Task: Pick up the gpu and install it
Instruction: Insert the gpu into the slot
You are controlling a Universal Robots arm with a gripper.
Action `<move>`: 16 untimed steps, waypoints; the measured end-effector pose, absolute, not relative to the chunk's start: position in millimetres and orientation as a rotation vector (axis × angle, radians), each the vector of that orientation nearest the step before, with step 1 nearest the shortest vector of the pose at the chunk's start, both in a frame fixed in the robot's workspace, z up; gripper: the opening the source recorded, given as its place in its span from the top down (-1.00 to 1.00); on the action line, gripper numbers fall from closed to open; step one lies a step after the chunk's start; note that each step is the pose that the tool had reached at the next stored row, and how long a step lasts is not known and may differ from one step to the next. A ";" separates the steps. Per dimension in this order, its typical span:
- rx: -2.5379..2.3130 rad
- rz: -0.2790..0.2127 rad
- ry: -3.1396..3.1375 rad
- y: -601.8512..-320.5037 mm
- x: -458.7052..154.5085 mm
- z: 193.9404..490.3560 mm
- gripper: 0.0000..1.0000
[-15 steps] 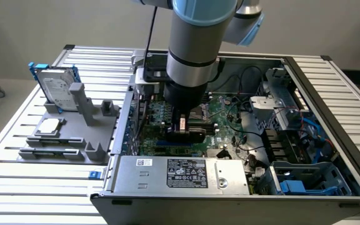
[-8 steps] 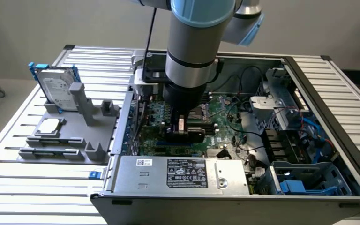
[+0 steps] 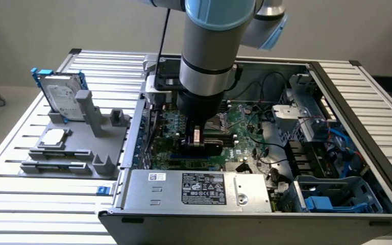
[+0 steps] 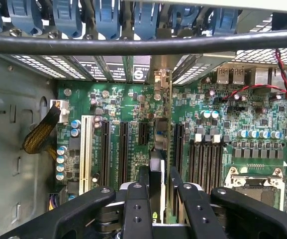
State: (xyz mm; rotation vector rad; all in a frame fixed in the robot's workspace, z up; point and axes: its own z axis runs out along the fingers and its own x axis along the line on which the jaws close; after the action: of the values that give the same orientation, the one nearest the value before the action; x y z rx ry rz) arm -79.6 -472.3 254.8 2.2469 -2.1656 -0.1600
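Note:
The gpu (image 4: 159, 130) stands on edge between my fingers (image 4: 144, 180), a thin dark card running away from me towards the case's slotted rear wall. Its silver bracket (image 4: 161, 82) is at that wall. My gripper (image 4: 158, 174) is shut on the card's near end, one finger on each face. The card lines up with a long black slot on the green motherboard (image 4: 118, 107); I cannot tell how deep it sits. In the exterior view my gripper (image 3: 197, 146) is low inside the open computer case (image 3: 359, 102), over the motherboard's middle, and the arm hides most of the card.
A silver power supply (image 3: 196, 189) lies along the case's near side, and a blue drive cage (image 3: 339, 196) is at the exterior view's right. A grey fixture holds a hard drive in a blue frame (image 3: 63, 94) outside the case. A black cable (image 4: 133, 44) crosses near the wrist camera. The CPU socket (image 4: 255, 179) lies beside the slots.

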 end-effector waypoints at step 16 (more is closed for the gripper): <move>2.240 -0.160 -2.173 -472.2 -82.7 254.5 0.47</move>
State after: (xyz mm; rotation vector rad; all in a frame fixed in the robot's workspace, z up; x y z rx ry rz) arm -82.7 -472.2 254.5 2.2402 -2.1733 -0.1602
